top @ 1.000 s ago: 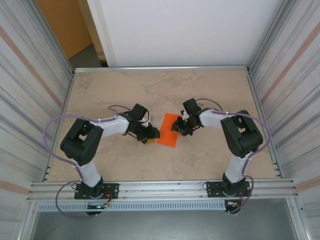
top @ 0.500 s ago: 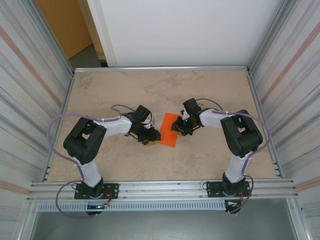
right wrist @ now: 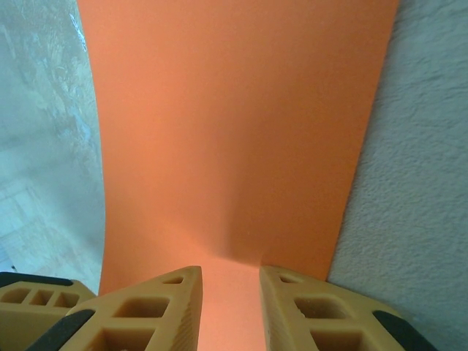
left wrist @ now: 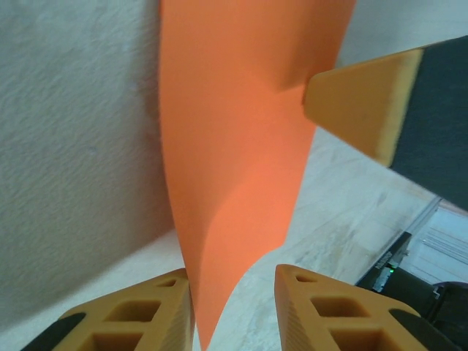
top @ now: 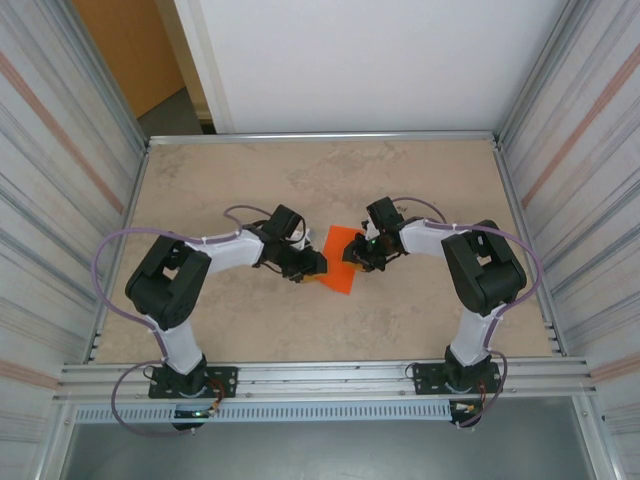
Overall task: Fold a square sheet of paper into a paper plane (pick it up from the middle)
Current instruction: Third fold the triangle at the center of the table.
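Lying near the middle of the bench (top: pixel 330 175), the square sheet of paper (top: pixel 340 272) is bright orange and turned corner-on between the two arms. Bench surface is beige and marbled; ribbed metal walls (top: pixel 60 150) stand on both sides and a white panel (top: pixel 370 60) at the back.

The left gripper (top: pixel 312 265) is at the sheet's left edge. In the left wrist view its jaws are partly spread, and a curled-up edge of the sheet (left wrist: pixel 234 146) runs between them, close against one finger with bench showing beside the other.

The right gripper (top: pixel 358 252) is on the sheet's opposite side. It has a narrow gap between its jaws, with orange paper (right wrist: pixel 234 131) in that gap. One of its fingers (left wrist: pixel 358 102) touches the sheet.
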